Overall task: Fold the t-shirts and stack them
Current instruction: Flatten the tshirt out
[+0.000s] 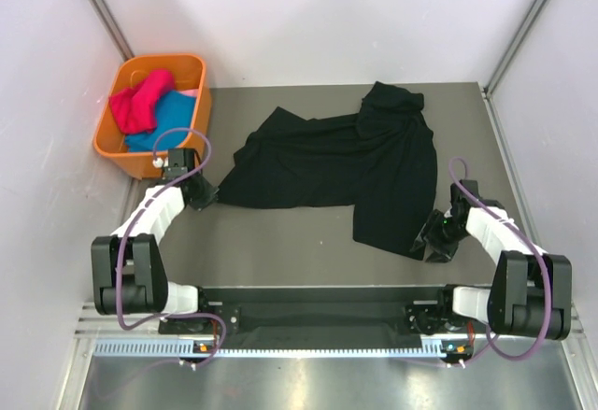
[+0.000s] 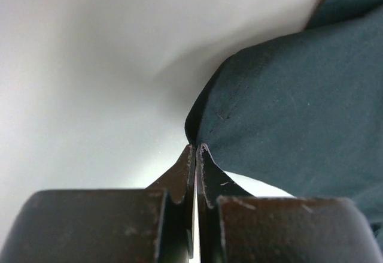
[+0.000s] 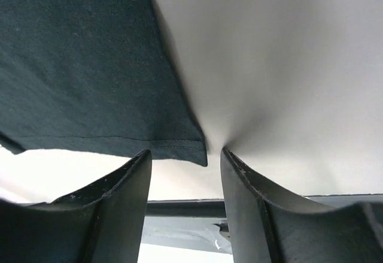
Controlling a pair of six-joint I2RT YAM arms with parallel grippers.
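Black shirt [image 1: 374,162]: lies crumpled across the middle of the surface [image 1: 280,242], spreading from the left side towards the far right.

Left jaws: closed tight at the shirt's near-left corner. They appear to pinch its edge, though the wrist view is too close to be certain.

Right jaws: partly apart at the shirt's near-right corner. The hemmed corner sits in the gap, and neither side presses on it.

Basket [image 1: 140,160]: stands at the far left and holds a pink shirt [image 1: 140,97] and a teal shirt [image 1: 173,111].
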